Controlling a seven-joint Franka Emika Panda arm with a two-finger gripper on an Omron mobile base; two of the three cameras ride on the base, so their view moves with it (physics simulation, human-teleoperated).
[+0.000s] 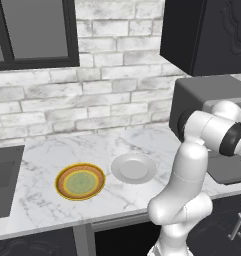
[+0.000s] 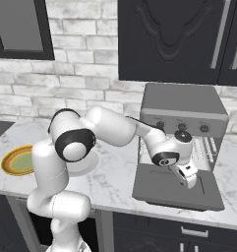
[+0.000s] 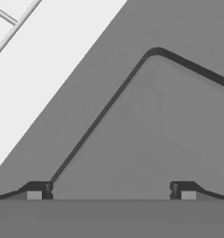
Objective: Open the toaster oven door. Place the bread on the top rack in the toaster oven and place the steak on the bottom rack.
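The toaster oven door lies dropped flat. Our gripper hovers just above it, fingers spread, holding nothing. We should lift clear before seeking the bread.

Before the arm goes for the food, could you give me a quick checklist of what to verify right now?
1. Toaster oven door folded down flat: ok.
2. Gripper open and holding nothing, over the door: ok.
3. Wire racks visible inside the toaster oven: ok, though top and bottom are hard to tell apart.
4. Bread located: cannot tell.
5. Steak located: cannot tell.
6. Orange-rimmed plate and white plate carry food: not ok.
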